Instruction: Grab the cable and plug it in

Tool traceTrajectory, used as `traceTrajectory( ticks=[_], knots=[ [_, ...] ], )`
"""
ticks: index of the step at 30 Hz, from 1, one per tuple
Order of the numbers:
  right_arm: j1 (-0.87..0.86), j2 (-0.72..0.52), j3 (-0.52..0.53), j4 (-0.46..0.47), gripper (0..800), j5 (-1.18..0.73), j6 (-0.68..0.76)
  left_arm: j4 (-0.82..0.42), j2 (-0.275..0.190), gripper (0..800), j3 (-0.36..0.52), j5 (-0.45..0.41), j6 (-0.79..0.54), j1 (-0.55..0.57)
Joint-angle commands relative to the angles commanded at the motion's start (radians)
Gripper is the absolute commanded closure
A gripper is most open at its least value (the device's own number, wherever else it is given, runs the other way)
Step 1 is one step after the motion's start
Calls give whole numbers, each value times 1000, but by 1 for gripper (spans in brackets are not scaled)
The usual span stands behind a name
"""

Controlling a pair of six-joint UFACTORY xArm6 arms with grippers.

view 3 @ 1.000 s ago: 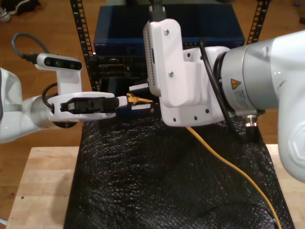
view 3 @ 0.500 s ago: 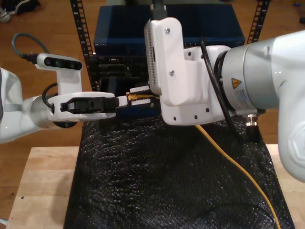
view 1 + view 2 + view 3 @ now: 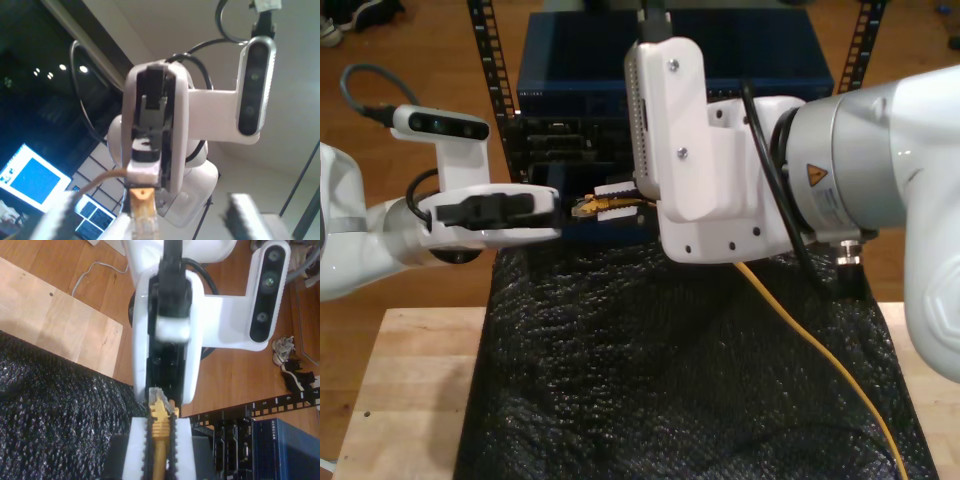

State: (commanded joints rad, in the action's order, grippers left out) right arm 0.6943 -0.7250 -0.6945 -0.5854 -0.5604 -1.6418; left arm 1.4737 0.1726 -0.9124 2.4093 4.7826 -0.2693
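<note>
- Currently my second gripper (image 3: 610,198) is clamped on the cable (image 3: 820,365) just behind its plug (image 3: 582,208). The second wrist view shows the ribbed fingers (image 3: 182,450) pressed against both sides of the yellow boot.
- From that grip, the plug points toward nine o'clock in the exterior view, level with the front of the dark rack (image 3: 545,140). It sits above the far edge of the black mat (image 3: 650,380).
- My first gripper (image 3: 150,209) faces the plug from the nine o'clock side of the exterior view. Its fingers are spread wide apart and hold nothing.
- A small gap separates the plug tip from my first gripper; they do not touch.
- The rest of the cable runs from under my second arm across the mat toward five o'clock in the exterior view and leaves the picture there.
- The mat lies on a wooden table (image 3: 410,380), and a blue switch (image 3: 570,70) sits on top of the rack at twelve o'clock.
</note>
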Motion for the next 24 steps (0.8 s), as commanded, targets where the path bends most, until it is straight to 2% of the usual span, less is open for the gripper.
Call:
traceTrajectory(
  ticks=[2, 8, 13, 18, 24],
  knots=[
    [-2, 2, 0, 0, 798, 0, 0, 5, 0, 10, 0, -3, 0, 0],
    [-6, 18, -20, 0, 798, 2, 8, 11, -8, 8, -6, -60, 0, -8],
    [-20, 35, -37, 3, 799, 0, 46, 9, -34, 7, -12, -117, -2, -9],
    [-109, 38, -37, 0, 799, -8, 57, 6, -43, 5, -41, -163, -3, -14],
    [-138, 49, -32, 5, 799, -29, 66, 5, -58, 3, -83, -204, -17, -23]
  ],
)
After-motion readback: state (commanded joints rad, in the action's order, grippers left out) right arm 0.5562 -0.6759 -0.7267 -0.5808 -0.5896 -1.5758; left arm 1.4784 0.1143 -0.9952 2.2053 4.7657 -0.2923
